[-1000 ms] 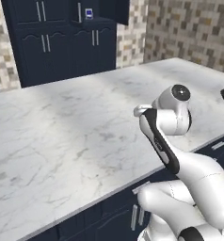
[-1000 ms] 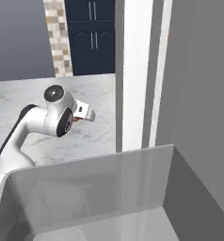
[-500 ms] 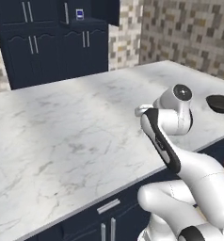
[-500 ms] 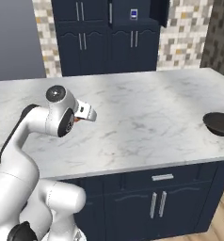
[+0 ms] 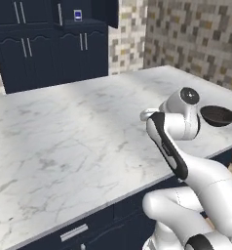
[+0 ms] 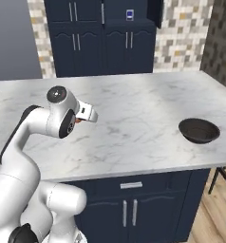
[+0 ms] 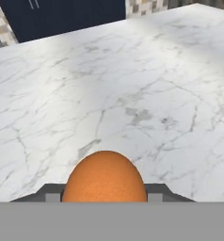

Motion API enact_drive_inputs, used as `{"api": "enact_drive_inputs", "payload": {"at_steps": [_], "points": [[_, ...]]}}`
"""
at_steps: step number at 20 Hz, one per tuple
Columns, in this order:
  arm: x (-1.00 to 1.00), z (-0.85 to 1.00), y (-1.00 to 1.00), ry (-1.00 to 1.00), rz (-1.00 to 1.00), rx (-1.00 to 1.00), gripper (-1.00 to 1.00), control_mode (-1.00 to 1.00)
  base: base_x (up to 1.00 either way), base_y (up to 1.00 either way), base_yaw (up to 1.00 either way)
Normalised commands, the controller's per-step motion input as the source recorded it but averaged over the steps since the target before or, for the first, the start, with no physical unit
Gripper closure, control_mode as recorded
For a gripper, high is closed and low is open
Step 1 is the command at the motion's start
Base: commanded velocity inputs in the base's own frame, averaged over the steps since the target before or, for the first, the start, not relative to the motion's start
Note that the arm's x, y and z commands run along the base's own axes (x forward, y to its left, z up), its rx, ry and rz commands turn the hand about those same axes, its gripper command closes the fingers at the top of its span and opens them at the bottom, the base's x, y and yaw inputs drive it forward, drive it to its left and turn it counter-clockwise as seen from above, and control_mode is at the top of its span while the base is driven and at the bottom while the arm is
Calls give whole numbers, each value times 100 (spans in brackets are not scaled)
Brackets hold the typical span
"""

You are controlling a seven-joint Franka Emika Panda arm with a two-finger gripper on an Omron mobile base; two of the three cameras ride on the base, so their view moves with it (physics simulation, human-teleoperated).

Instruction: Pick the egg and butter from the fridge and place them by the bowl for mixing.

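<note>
Gripper (image 7: 104,200) jaws are closed part-way around the egg (image 7: 104,181), which fills the bottom of the hand view as an orange-brown dome sitting between the dark finger tips. In the right base view a sliver of orange peeks out under the white hand, at the left side of the marble counter (image 6: 134,109), with the arm folded up close to the robot's body.

What has changed is the whole outlook. A second ago the right base view was blocked by the grey fridge wall and door; half a second ago the counter had swung into sight with the bowl just at the right edge. Now the bowl (image 6: 198,130) sits clear in that view, near the front right corner of the counter, and it has also come further into the left base view (image 5: 218,115), just past the arm's elbow. That is the base driving sideways to the right, not the things moving; the arm's pose looks the same throughout, and the grip has not shifted.

So the egg is out of the fridge and in transit, with the bowl well off to the right of the hand. I judge the carrying step as roughly half done: the hand must reach right toward the bowl before setting down. No butter can be seen on the counter, so it seems yet to be fetched.
</note>
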Motion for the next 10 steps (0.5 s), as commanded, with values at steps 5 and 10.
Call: {"api": "enact_drive_inputs", "payload": {"at_steps": [5,10], "points": [[0,0,0,0,0,0,100,100,37,-59,12],[0,0,0,0,0,0,100,100,34,-61,13]]}}
